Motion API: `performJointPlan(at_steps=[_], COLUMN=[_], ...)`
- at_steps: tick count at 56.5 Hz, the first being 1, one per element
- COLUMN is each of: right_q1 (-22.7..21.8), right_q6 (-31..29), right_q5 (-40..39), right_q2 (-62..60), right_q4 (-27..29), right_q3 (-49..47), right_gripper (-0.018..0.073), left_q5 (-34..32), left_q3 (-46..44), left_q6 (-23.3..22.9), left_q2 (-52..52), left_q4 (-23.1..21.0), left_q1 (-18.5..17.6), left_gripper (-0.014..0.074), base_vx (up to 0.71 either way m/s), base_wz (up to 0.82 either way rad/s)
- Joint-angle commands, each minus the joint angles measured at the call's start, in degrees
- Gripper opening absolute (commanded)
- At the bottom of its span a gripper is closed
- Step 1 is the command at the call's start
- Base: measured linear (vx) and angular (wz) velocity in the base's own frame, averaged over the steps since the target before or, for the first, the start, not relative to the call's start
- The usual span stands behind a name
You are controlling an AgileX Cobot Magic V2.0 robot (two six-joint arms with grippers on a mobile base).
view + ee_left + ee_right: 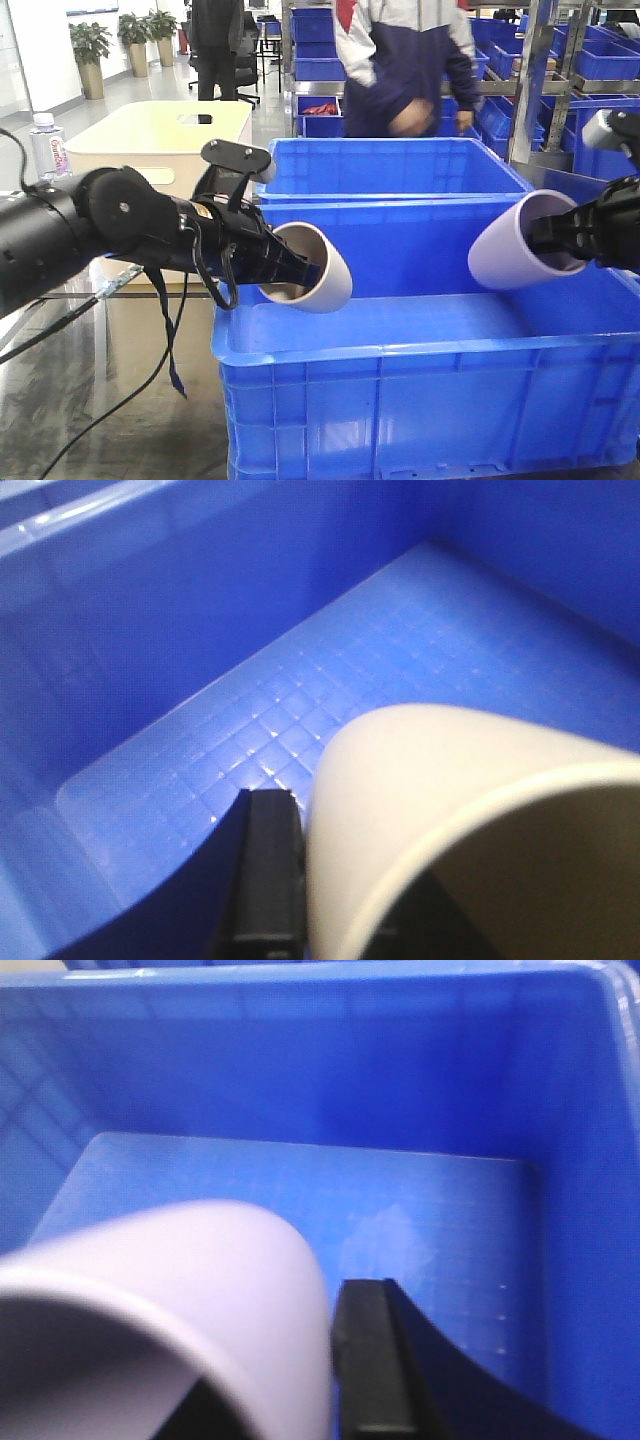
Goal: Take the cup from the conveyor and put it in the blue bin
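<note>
The blue bin point(420, 400) fills the front of the exterior view, and its grid floor point(300, 710) point(420, 1230) shows with nothing lying on it. My left gripper point(285, 272) is shut on a cream cup point(318, 268) tipped on its side above the bin's left half. In the left wrist view one black finger point(268, 860) presses the cream cup point(450, 790) from outside. My right gripper point(548, 243) is shut on a lilac cup point(515, 250), held tilted above the bin's right side. Beside the lilac cup point(200, 1290) stands a black finger point(370, 1350). The conveyor is out of view.
A second blue bin point(390, 165) stands right behind the first. At the back left are a cream-white tub point(150, 135) and a water bottle point(47, 143). A person point(400, 60) stands behind the bins. A strap and cables point(168, 330) hang from my left arm.
</note>
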Motion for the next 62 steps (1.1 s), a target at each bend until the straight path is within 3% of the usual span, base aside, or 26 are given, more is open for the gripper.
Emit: performJointPlan(at_steps=[1,10,15,20,24,28,33,37,39,46,62], right_q1=[-0.2,-0.2,-0.2,-0.2,-0.2,-0.2,-0.2,-0.2,-0.2,-0.2,-0.2], right_q6=[-2.2,-4.0,-4.0,-4.0,-3.9,-3.5,-2.3,-1.6,-0.4,3.2,1.2], right_q5=[-3.7,-4.1,-3.4,-2.8,-1.8,-0.7,1.3,3.4,5.9,6.7,-8.4], right_q2=[-1.7,-1.7,-1.8,-2.1,-2.9,-4.2,-7.0,-10.1,-14.1,-20.8,-44.1], right_q4=[4.1,4.5,4.5,4.5,4.3,3.4,1.3,-1.3,-6.4,-12.4,-12.1], right_q3=[-2.1,-2.1,-2.1,-2.1,-2.1,-2.1,-2.1,-2.1,-2.0,1.5,29.6], right_gripper=[0.0348,0.0558,0.0616,0.0603,0.0543,0.0433,0.0209,-0.0009,-0.0015,-0.0010,-0.0009], left_q5=[-4.6,-5.1,-4.6,-3.5,-2.3,-0.3,2.6,4.7,5.8,4.0,-15.0], left_q3=[-2.2,-2.2,-2.2,-2.2,-2.2,-2.2,-2.2,-2.0,-0.4,6.7,42.2], left_q6=[-0.5,-0.6,-0.6,-0.6,-0.6,-0.6,-1.1,-1.6,-3.1,-3.6,-4.0], left_q2=[-2.6,-2.6,-3.4,-5.0,-6.6,-8.9,-12.2,-15.3,-19.2,-27.2,-51.8], left_q4=[-1.9,-2.9,-2.9,-2.7,-2.0,0.9,6.0,9.4,12.0,14.3,13.4], left_q1=[-0.5,-0.5,-0.5,-0.5,-0.5,-0.5,-0.5,-0.4,-0.3,-0.3,-0.3], left_gripper=[0.0342,0.0525,0.0547,0.0514,0.0436,0.0270,0.0017,-0.0010,-0.0008,-0.0006,-0.0005], base_vx=[0.00,0.00,0.00,0.00,0.00,0.00,0.00,0.00,0.00,0.00,0.00], base_wz=[0.00,0.00,0.00,0.00,0.00,0.00,0.00,0.00,0.00,0.00,0.00])
